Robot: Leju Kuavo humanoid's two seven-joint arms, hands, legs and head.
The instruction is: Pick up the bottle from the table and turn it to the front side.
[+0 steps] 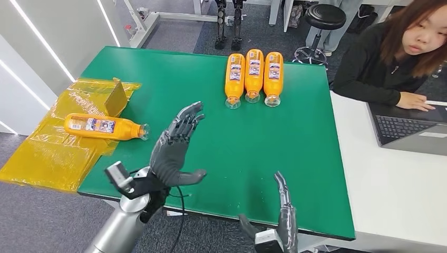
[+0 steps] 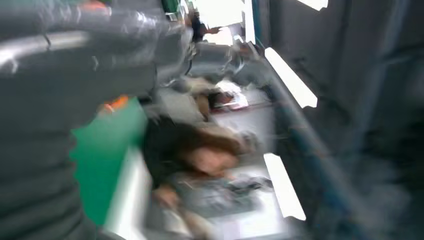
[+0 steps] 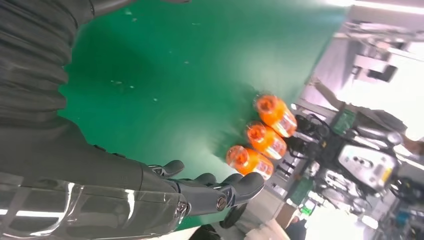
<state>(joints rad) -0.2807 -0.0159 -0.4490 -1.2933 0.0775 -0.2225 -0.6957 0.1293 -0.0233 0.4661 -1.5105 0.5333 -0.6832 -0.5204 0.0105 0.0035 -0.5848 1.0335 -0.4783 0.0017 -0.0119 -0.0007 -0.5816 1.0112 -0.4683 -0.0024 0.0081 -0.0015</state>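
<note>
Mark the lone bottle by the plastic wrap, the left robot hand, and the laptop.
lone bottle (image 1: 100, 126), head view, on its label.
left robot hand (image 1: 171, 150), head view, on the palm.
laptop (image 1: 403, 126), head view, on the keyboard.

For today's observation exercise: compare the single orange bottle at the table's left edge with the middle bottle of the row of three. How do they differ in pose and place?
The single bottle lies crosswise, cap toward the table's middle; the middle bottle lies lengthwise, cap toward the robot. The single bottle rests partly on the yellow plastic wrap, alone; the middle bottle lies on the bare green table between two neighbours. Both are orange, labelled, and lying down.
</note>
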